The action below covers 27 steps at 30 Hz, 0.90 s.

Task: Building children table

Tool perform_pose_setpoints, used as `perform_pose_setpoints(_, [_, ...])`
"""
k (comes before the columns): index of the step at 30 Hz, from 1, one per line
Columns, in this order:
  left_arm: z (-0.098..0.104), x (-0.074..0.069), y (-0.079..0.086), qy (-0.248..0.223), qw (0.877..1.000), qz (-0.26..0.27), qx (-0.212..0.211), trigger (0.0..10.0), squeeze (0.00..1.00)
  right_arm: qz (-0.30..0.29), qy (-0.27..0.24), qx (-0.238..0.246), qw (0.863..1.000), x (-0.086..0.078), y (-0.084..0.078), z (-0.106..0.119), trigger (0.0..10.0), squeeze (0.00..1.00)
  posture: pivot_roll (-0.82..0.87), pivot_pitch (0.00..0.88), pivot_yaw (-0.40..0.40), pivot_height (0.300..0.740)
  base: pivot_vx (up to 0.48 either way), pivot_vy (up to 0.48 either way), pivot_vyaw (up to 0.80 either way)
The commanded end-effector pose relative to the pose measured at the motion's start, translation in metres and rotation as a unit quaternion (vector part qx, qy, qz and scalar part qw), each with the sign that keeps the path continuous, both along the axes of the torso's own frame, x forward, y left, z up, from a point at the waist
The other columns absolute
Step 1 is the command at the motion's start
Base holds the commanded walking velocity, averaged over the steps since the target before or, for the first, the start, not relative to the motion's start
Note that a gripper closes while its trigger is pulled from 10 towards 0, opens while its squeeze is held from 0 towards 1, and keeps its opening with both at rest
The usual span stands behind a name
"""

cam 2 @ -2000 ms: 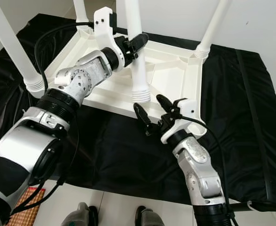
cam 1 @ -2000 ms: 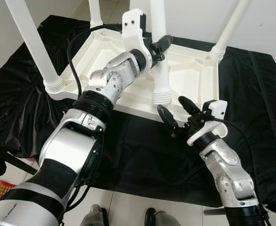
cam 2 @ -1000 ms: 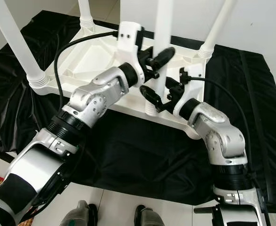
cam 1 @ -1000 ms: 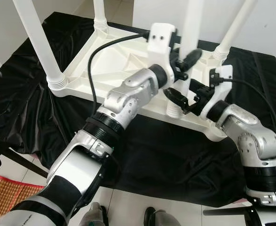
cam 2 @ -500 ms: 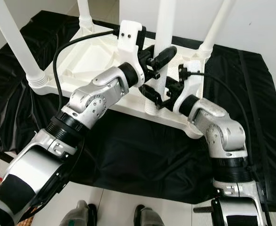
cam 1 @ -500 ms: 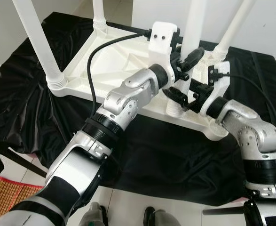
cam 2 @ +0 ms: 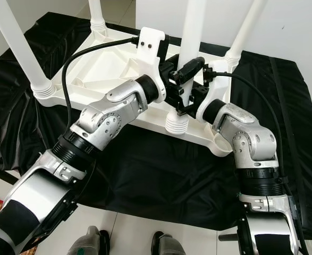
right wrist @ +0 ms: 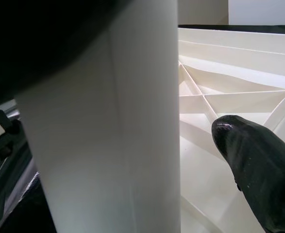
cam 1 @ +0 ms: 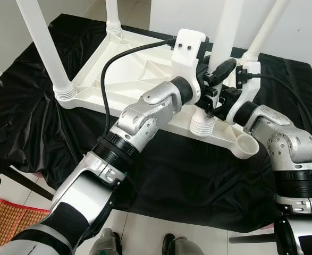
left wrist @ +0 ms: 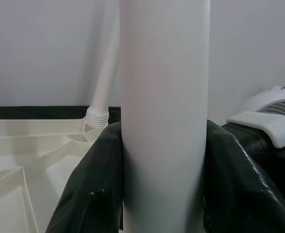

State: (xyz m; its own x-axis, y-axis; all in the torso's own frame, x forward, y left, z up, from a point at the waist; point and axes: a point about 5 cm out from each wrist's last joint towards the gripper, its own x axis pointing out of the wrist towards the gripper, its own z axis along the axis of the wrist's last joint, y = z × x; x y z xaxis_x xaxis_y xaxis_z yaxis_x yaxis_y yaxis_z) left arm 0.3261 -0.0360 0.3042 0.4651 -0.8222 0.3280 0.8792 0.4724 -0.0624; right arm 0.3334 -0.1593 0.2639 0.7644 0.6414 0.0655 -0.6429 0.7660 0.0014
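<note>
Left hand: clamped on the leg, which stands upright.
Leg: threaded end hangs over the black cloth.
Socket: open, at 4 o'clock from that end.
Right hand: at the leg; grip open.

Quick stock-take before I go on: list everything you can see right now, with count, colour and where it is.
Tabletop: one, white, upside down on the cloth.
Fitted legs: three, white, upright in the corner sockets.
Loose leg: one, white, held upright above the near edge, threaded end not in a socket.
Empty socket: one, white, near right corner.
Cloth: one, black, spread on the table.
Mat: one, red, on the floor at near left.
Left gripper: shut on the loose leg.
Right gripper: open at the same leg, lower down.
</note>
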Motion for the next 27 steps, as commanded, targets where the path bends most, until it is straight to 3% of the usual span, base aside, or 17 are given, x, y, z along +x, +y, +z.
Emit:
perform_pose_setpoints(1, [0.0004, -0.0309, -0.0131, -0.089, 0.968, -0.235, 0.030, 10.0, 0.00, -0.001, -0.005, 0.002, 1.000, 0.0009, -0.0023, 0.0042, 9.2, 0.00, 0.06, 0.152, -0.069, 0.740, 0.000, 0.000, 0.00])
perform_pose_setpoints(3, [0.0001, -0.0310, -0.0133, -0.089, 0.967, -0.235, 0.031, 10.0, 0.00, -0.001, -0.003, 0.002, 1.000, 0.0011, -0.0025, 0.0042, 9.2, 0.00, 0.06, 0.152, -0.069, 0.740, 0.000, 0.000, 0.00])
perform_pose_setpoints(4, [0.0000, -0.0312, -0.0134, -0.090, 0.967, -0.235, 0.032, 10.0, 0.00, 0.003, -0.001, 0.003, 1.000, 0.0005, -0.0022, 0.0039, 1.0, 0.00, 0.06, 0.152, -0.069, 0.740, 0.000, 0.000, 0.00])
perform_pose_setpoints(5, [0.0000, -0.0314, -0.0135, -0.091, 0.967, -0.235, 0.032, 10.0, 0.00, 0.005, 0.001, 0.003, 1.000, 0.0001, -0.0020, 0.0036, 0.4, 0.00, 0.06, 0.152, -0.069, 0.740, 0.000, 0.000, 0.00])
perform_pose_setpoints(6, [-0.0001, -0.0315, -0.0134, -0.092, 0.967, -0.235, 0.033, 10.0, 0.00, 0.008, 0.003, 0.004, 1.000, -0.0003, -0.0017, 0.0033, 1.4, 0.00, 0.06, 0.152, -0.069, 0.740, 0.000, 0.000, 0.00])
perform_pose_setpoints(7, [-0.0001, -0.0315, -0.0134, -0.093, 0.967, -0.234, 0.034, 10.0, 0.00, 0.011, 0.007, 0.007, 1.000, -0.0007, -0.0012, 0.0026, 0.0, 0.00, 0.06, 0.152, -0.069, 0.740, 0.000, 0.000, 0.00])
perform_pose_setpoints(20, [0.0040, -0.0304, -0.0129, -0.120, 0.966, -0.225, 0.052, 10.0, 0.00, 0.013, 0.044, -0.002, 0.999, -0.0012, -0.0042, -0.0037, 0.0, 0.00, 0.05, 0.160, -0.074, 0.740, 0.000, 0.000, 0.00])
perform_pose_setpoints(21, [0.0041, -0.0316, -0.0136, -0.122, 0.964, -0.229, 0.052, 10.0, 0.00, 0.012, 0.045, -0.004, 0.999, -0.0009, -0.0046, -0.0043, 7.2, 0.00, 0.05, 0.160, -0.074, 0.740, 0.000, 0.000, 0.00])
perform_pose_setpoints(22, [0.0040, -0.0332, -0.0143, -0.123, 0.963, -0.235, 0.053, 10.0, 0.00, 0.006, 0.049, -0.002, 0.999, 0.0001, -0.0053, -0.0051, 10.0, 0.00, 0.05, 0.160, -0.074, 0.740, 0.000, 0.000, 0.00])
perform_pose_setpoints(24, [0.0042, -0.0338, -0.0146, -0.123, 0.962, -0.236, 0.052, 10.0, 0.00, 0.003, 0.051, 0.000, 0.999, 0.0006, -0.0058, -0.0049, 10.0, 0.00, 0.05, 0.165, -0.072, 0.740, 0.000, 0.000, 0.00])
perform_pose_setpoints(25, [0.0041, -0.0344, -0.0146, -0.115, 0.962, -0.243, 0.047, 10.0, 1.00, -0.004, 0.052, 0.001, 0.999, 0.0016, -0.0068, -0.0048, 10.0, 0.00, 0.05, 0.165, -0.072, 0.740, 0.000, 0.000, 0.00])
perform_pose_setpoints(27, [0.0039, -0.0352, -0.0143, -0.106, 0.961, -0.251, 0.042, 10.0, 1.00, -0.013, 0.051, 0.002, 0.999, 0.0028, -0.0081, -0.0045, 10.0, 0.00, 0.05, 0.165, -0.072, 0.740, 0.000, 0.000, 0.00])
